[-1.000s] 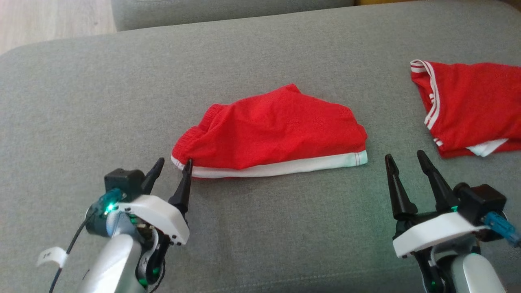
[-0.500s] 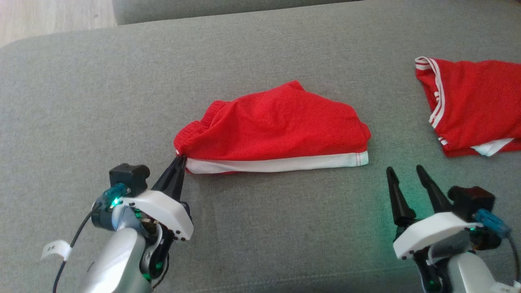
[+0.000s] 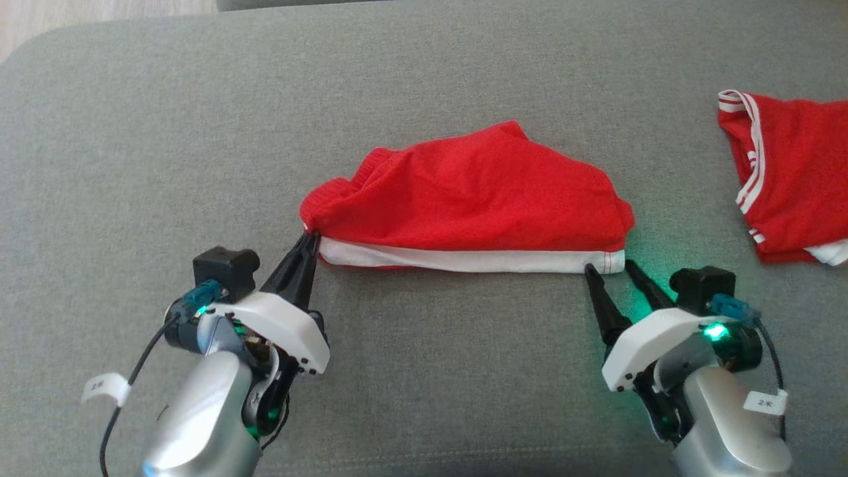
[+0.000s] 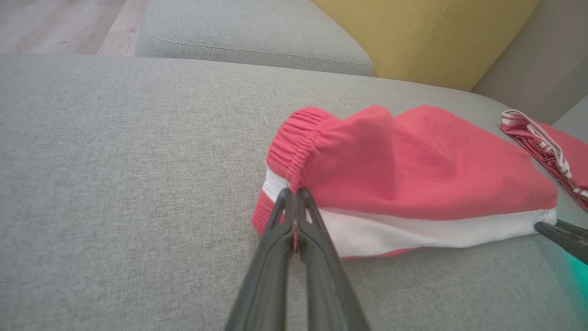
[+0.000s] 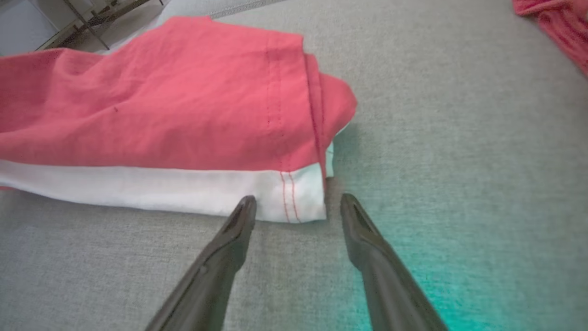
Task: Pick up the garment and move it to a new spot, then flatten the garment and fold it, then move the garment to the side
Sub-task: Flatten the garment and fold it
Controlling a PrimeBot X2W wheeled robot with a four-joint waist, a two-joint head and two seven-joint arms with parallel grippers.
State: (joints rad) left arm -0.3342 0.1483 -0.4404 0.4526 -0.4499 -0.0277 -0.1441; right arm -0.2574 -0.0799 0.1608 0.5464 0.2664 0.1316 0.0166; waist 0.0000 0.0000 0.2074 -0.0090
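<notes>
Head view, left gripper point(image 3: 309, 238): clenched on the left corner of the red shorts point(image 3: 477, 192), where the gathered waistband meets the white band.
Left wrist view: both fingers pressed together, fabric pinched at their tips.
Right gripper point(image 3: 609, 266): fingers spread, grasping nothing; one tip at the white band's right corner, the other on the grey sofa cushion point(image 3: 165, 132) just beside it.
Red shorts: mid-cushion, folded over and wrinkled, white band towards the robot.
Open room: bare cushion to the left, in front and behind.
Right side: a striped red garment point(image 3: 795, 172), well apart from the shorts.
Edges: cushion's rounded far-left corner, wood floor point(image 3: 66, 10) beyond.
Count: two grippers, two red garments.
</notes>
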